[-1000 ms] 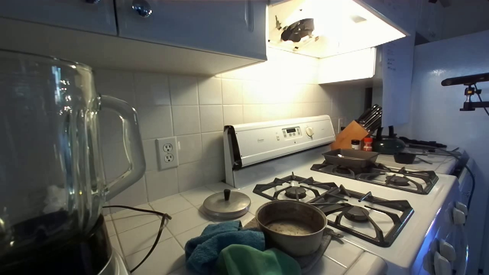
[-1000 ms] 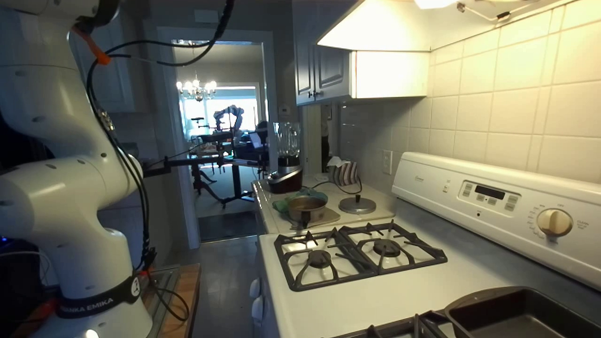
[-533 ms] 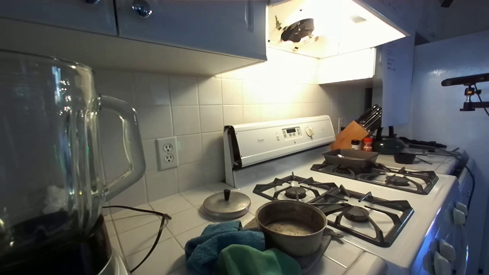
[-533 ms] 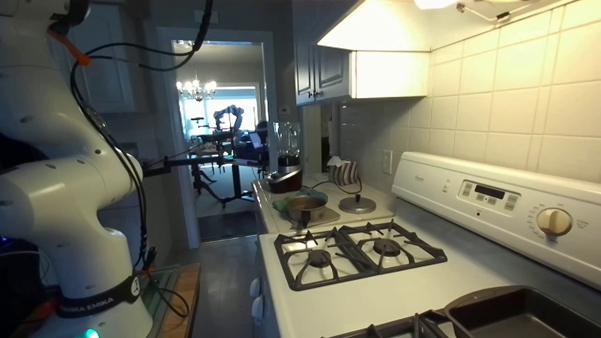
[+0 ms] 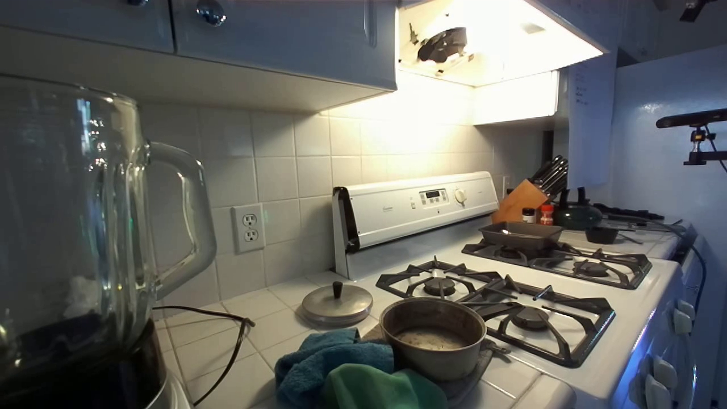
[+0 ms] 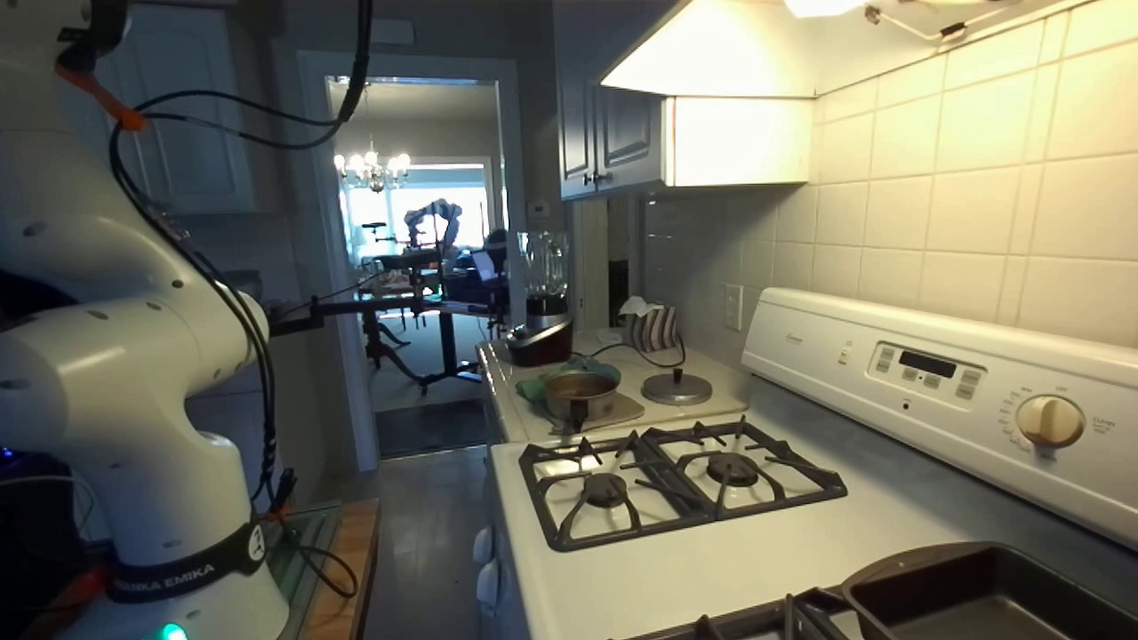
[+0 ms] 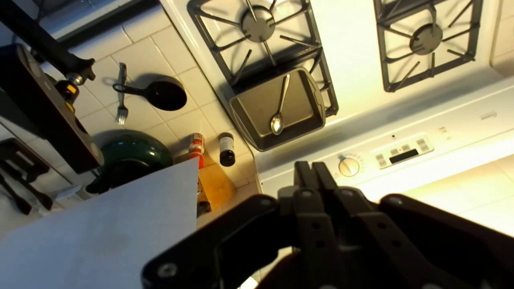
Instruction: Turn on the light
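Observation:
The hood light shows as a bright lit area under the range hood (image 5: 511, 34) in an exterior view. In an exterior view the lit lamp (image 6: 822, 5) is cut by the top edge. No switch for it can be made out. My gripper (image 7: 311, 167) is in the wrist view with its two dark fingertips together and nothing seen between them. It is high above the stove, and the stove's back panel with its knob (image 7: 348, 166) shows beyond the tips. My arm (image 6: 116, 356) stands at the side in an exterior view; its upper end is out of frame.
A hanging white sheet (image 7: 104, 237) and a mounted camera (image 7: 48, 104) are close in the wrist view. Below are a baking pan (image 7: 277, 108) with a spoon, a green kettle (image 7: 132, 154) and a small skillet (image 7: 166, 94). A saucepan (image 5: 433, 335) and blender (image 5: 113, 227) stand on the counter.
In an exterior view the upper arm and its cable have moved left, away from the stove. A small dark part at the top right edge of an exterior view has shifted right. The light stays lit.

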Controlling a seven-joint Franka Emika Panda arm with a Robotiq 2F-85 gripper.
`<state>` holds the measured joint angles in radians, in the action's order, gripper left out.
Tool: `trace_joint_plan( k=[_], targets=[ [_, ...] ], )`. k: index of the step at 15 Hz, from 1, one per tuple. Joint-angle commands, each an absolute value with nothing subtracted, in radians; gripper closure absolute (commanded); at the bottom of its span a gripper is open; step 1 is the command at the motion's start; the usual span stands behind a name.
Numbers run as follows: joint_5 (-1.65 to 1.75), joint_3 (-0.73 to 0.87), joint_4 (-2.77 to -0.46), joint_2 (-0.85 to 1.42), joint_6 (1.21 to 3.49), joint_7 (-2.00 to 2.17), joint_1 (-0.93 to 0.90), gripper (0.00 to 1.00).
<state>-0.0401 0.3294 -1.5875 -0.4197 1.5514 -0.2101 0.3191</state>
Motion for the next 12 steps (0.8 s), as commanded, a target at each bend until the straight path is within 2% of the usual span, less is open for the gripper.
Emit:
trace_joint_plan(
  k=[1,3,4,5,7,8,12],
  targets=[
    [0.066,0.301,-1.687,-0.482,1.542,-0.195,0.303,0.82],
    [0.087,0.288,-1.716,-0.491,1.527,-0.198,0.289,0.75],
    [0.094,0.28,-1.726,-0.491,1.511,-0.19,0.284,0.66],
    [0.102,0.273,-1.732,-0.491,1.491,-0.185,0.279,0.73],
    [0.108,0.26,-1.734,-0.487,1.426,-0.18,0.266,0.69],
    [0.105,0.255,-1.734,-0.485,1.394,-0.175,0.259,0.83],
    [0.097,0.236,-1.738,-0.478,1.288,-0.162,0.233,0.94]
  ],
)
